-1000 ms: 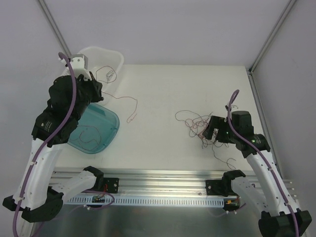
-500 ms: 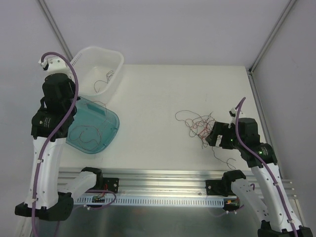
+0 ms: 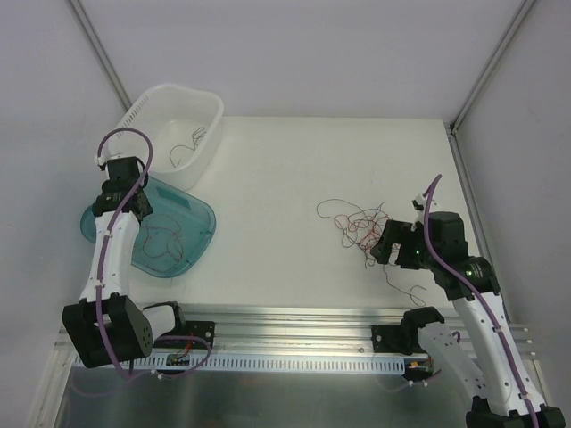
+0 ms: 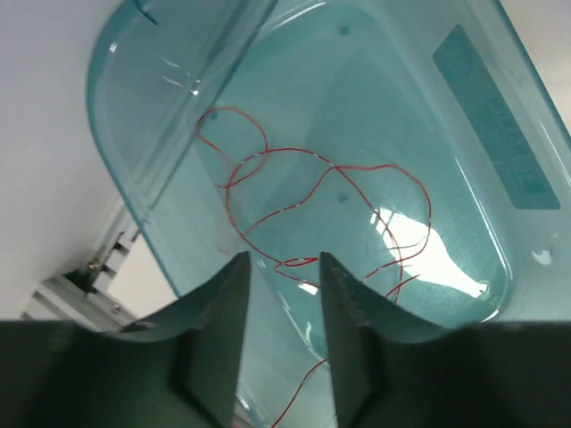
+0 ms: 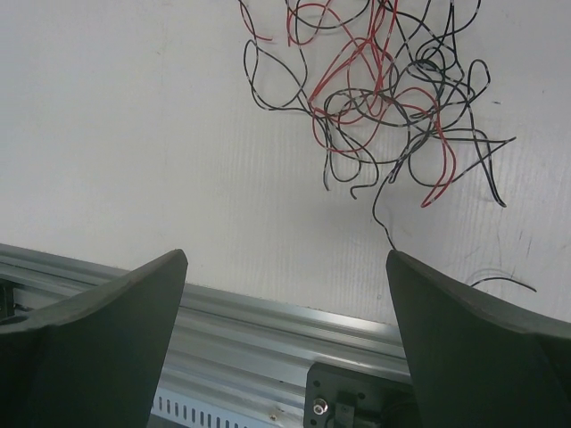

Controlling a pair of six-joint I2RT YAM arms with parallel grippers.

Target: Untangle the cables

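The cables (image 5: 375,89) lie tangled on the counter (image 5: 134,134) just ahead of the right fingers (image 5: 152,294), which are wide apart and empty. The left fingers (image 4: 223,303), slightly parted, are over a tray (image 4: 401,71).

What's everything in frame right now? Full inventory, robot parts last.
wire tangle: one, red and black, on the table right of centre
tray: one, clear teal, table's left side
wire in tray: one or more strands, red
basket: one, white, far left corner
wires in basket: a few, thin, colour unclear
table: one, white
rail: one, silver, near edge
left gripper: black, open, over tray
right gripper: black, open wide, beside tangle
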